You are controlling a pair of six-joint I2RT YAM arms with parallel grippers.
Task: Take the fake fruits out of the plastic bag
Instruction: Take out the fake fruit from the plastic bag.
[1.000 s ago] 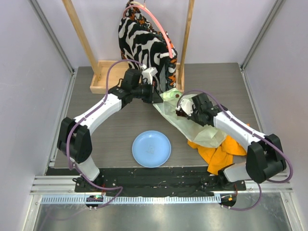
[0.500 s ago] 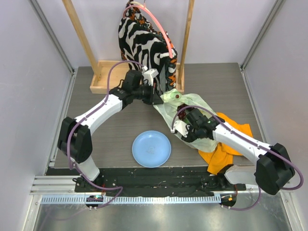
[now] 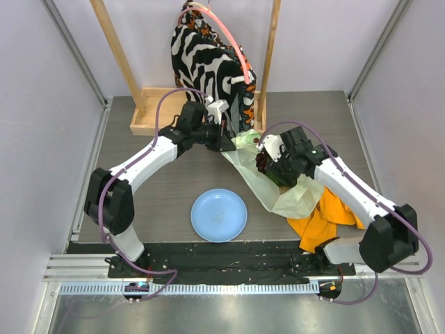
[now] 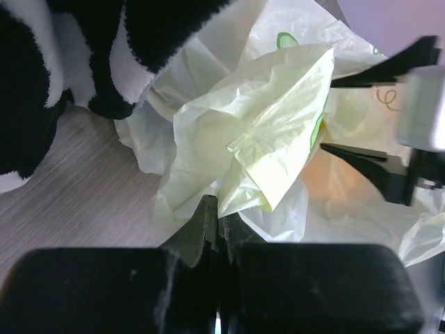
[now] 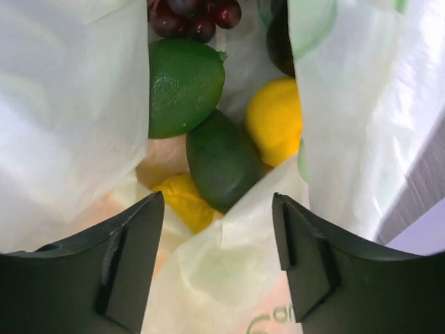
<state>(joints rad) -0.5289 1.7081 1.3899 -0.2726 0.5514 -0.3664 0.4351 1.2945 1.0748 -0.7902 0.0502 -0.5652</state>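
Observation:
The pale yellow-green plastic bag (image 3: 281, 198) lies right of table centre, its mouth held up. My left gripper (image 3: 228, 143) is shut on the bag's edge (image 4: 229, 195) and pinches the film between its tips. My right gripper (image 5: 217, 209) is open and empty, hovering at the bag's mouth (image 3: 271, 169) with film under its fingers. Inside the bag I see a green lime-like fruit (image 5: 182, 83), a dark green avocado (image 5: 224, 158), a yellow lemon (image 5: 274, 120), another yellow fruit (image 5: 184, 200) and dark purple grapes (image 5: 195, 17). The fruits are all still in the bag.
A light blue plate (image 3: 219, 215) sits near the front centre. An orange cloth (image 3: 327, 221) lies under the bag's right end. A zebra-patterned garment (image 3: 208, 62) hangs on a wooden frame (image 3: 149, 115) at the back, just behind my left gripper.
My right gripper swung toward the near edge along the bag, then came back up to the bag's mouth. The bag shifted and bunched with it. My left gripper kept its hold.

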